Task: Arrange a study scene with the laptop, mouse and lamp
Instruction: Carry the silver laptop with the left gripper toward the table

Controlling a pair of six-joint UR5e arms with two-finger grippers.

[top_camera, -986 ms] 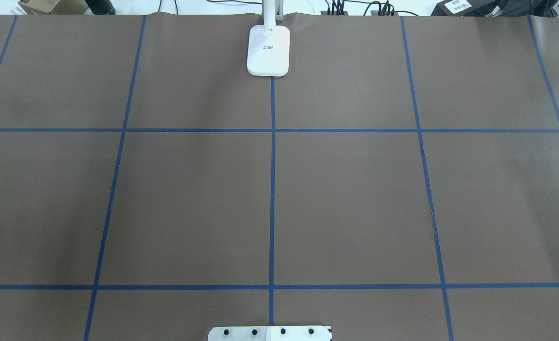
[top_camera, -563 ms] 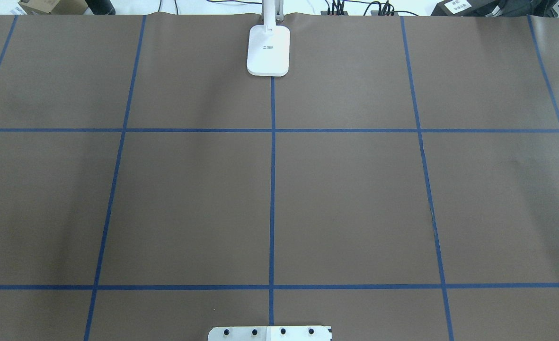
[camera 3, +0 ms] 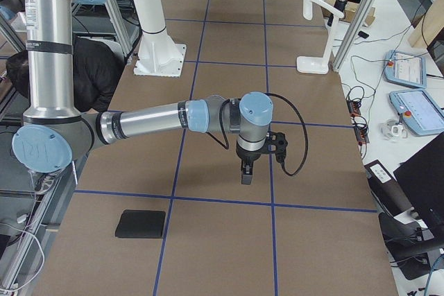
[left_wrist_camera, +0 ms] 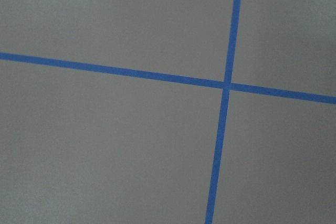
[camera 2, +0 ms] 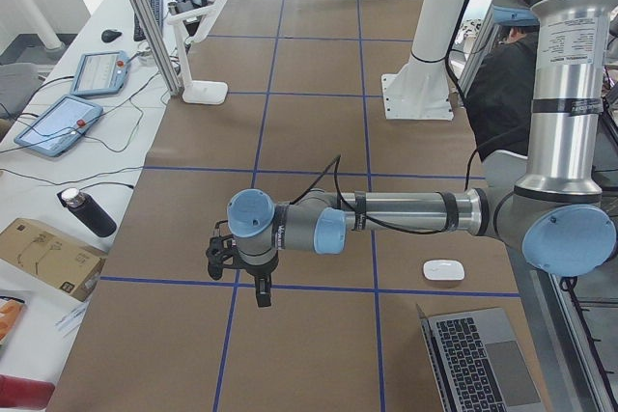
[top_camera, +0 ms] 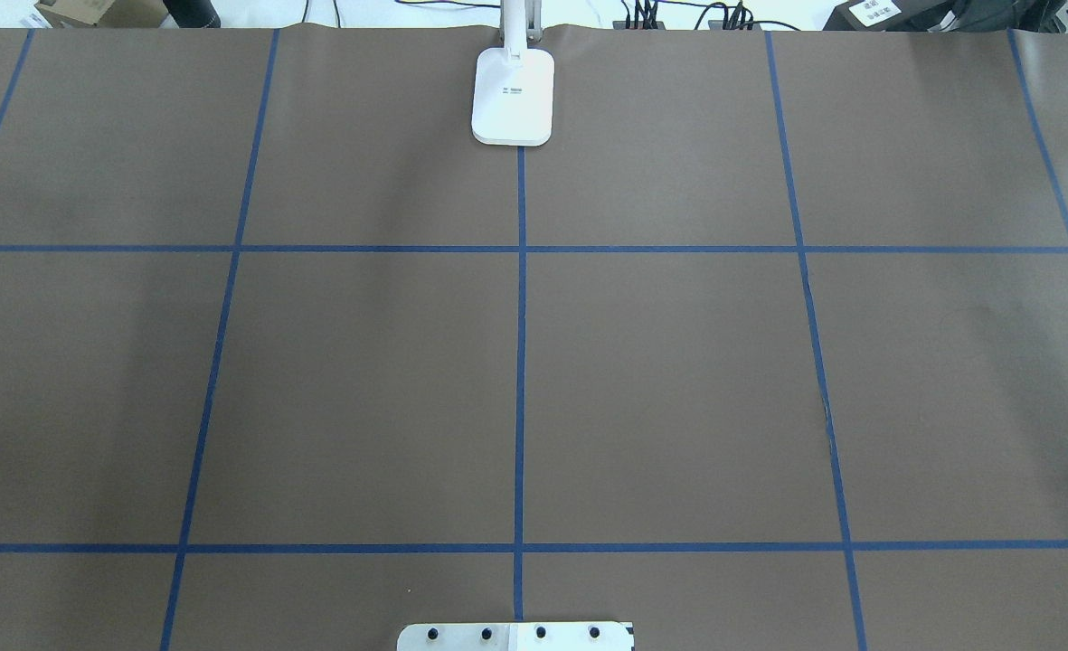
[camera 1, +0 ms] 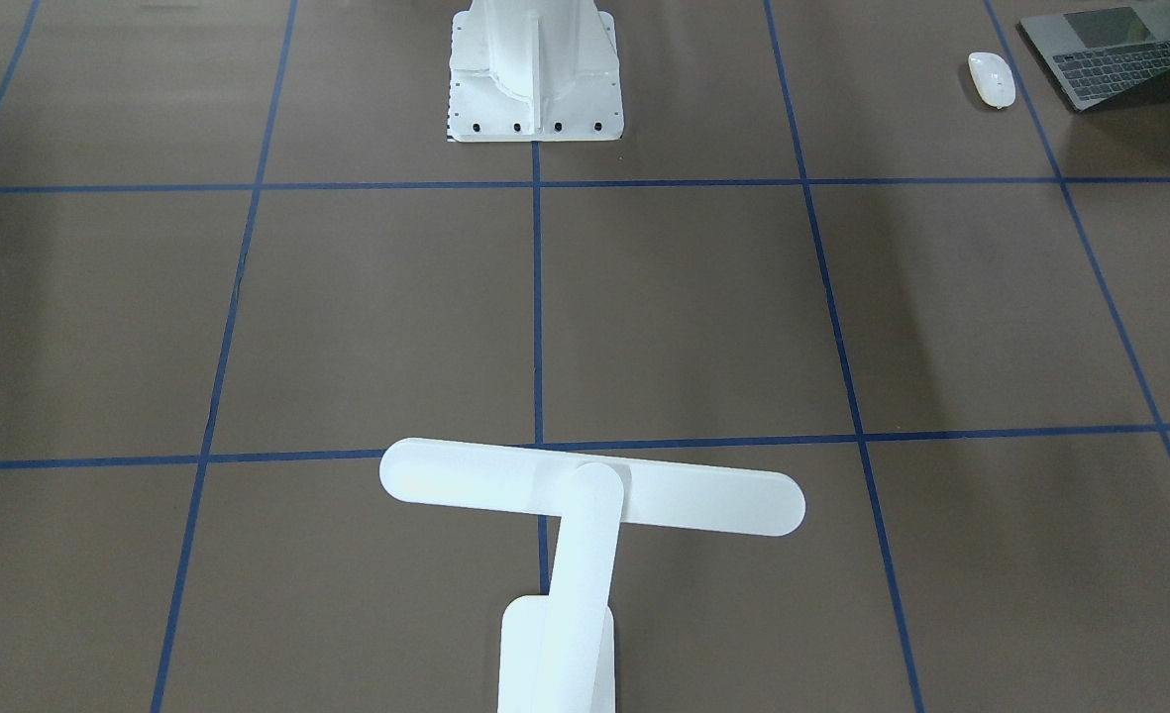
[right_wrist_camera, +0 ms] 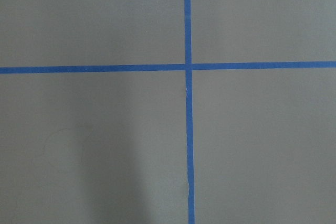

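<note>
I cannot tell how open my left end effector or right end effector is. The laptop and mouse lie close together at my left, the lamp opposite. Reaching for the laptop could knock the mouse.

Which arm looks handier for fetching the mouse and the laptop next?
Left, most likely. The mouse and laptop lie at the left end of the table, in the same half where the left gripper hangs. The right gripper hangs over the other half, far from both.
</note>
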